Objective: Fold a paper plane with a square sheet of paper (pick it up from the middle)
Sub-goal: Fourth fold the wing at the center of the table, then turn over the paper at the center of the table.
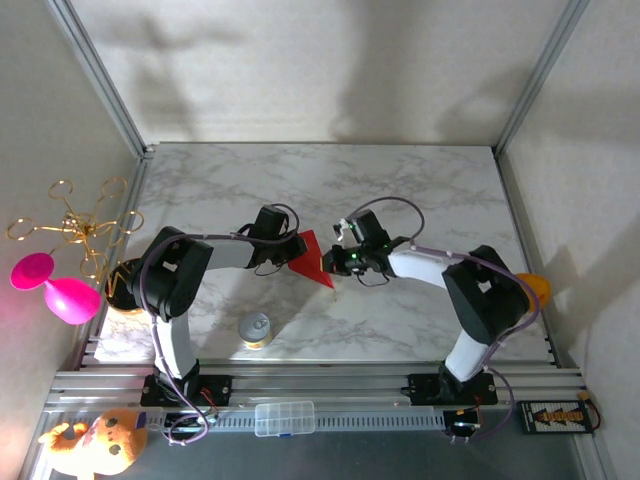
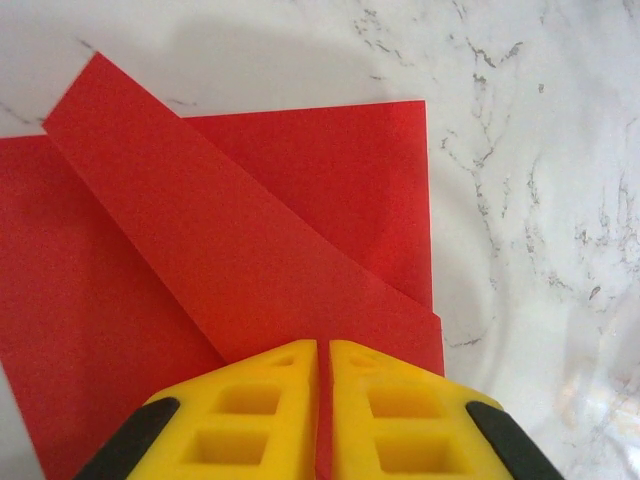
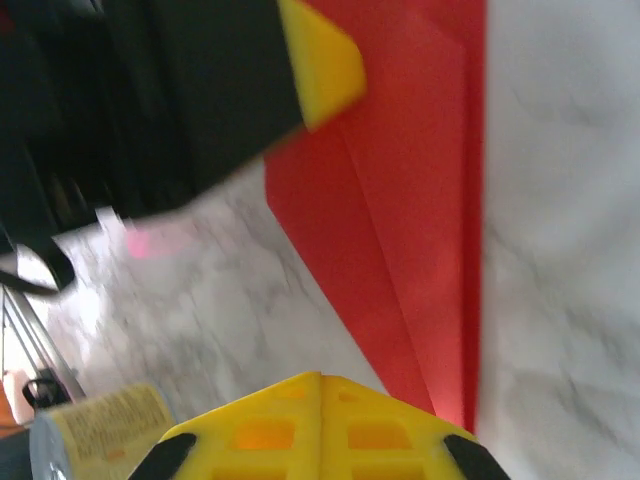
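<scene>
From overhead, a pink toy (image 1: 55,285) hung off the worktop (image 1: 400,180) at its 9 o'clock edge. A small can (image 1: 256,330) stood at 7 o'clock from the centre.

Just inside the centre, the left gripper (image 1: 290,248) sat at the 9 o'clock edge of the red paper (image 1: 312,258). From there the paper read as a small triangle with its point toward 5 o'clock. The right gripper (image 1: 335,262) met it from 3 o'clock.

The left wrist camera showed what the overhead view could not. The paper (image 2: 300,200) lay flat on the worktop (image 2: 540,150), and a long flap was folded across it from 10 o'clock down to 5 o'clock. The left gripper (image 2: 323,345) was pressed together over the paper's 6 o'clock edge. A thin red line showed in the seam, but whether the paper was nipped or only lay beneath could not be told.

The right wrist camera caught the paper (image 3: 410,200) as a narrowing wedge with creases running lengthwise. One yellow finger (image 3: 320,60) of the left gripper lay over its 12 o'clock end. The right gripper (image 3: 320,378) was pressed together, bare of paper in its seam, with the wedge's tip just beside it at 4 o'clock. The can (image 3: 95,430) showed at 8 o'clock.
</scene>
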Action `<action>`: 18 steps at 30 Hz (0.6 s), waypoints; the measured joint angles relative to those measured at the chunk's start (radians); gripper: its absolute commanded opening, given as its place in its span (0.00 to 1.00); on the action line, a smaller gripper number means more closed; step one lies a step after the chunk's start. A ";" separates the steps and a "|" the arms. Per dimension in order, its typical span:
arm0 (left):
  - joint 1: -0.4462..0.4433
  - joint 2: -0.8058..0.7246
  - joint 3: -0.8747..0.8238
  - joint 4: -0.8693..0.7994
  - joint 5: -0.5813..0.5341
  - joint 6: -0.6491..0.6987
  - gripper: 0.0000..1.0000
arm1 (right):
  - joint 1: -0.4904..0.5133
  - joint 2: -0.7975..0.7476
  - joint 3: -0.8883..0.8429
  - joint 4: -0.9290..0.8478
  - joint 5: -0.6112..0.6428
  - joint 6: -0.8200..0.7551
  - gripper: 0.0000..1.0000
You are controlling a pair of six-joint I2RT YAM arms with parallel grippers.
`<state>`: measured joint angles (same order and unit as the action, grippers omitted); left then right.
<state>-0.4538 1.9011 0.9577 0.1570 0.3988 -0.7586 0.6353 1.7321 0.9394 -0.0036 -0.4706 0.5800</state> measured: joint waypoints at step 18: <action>0.002 0.002 0.029 -0.043 -0.007 0.042 0.18 | 0.002 0.166 0.058 -0.008 0.048 -0.037 0.06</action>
<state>-0.4515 1.9026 0.9871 0.1139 0.3920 -0.7162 0.6376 1.8984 0.9977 -0.0120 -0.4221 0.5426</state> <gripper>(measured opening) 0.165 0.067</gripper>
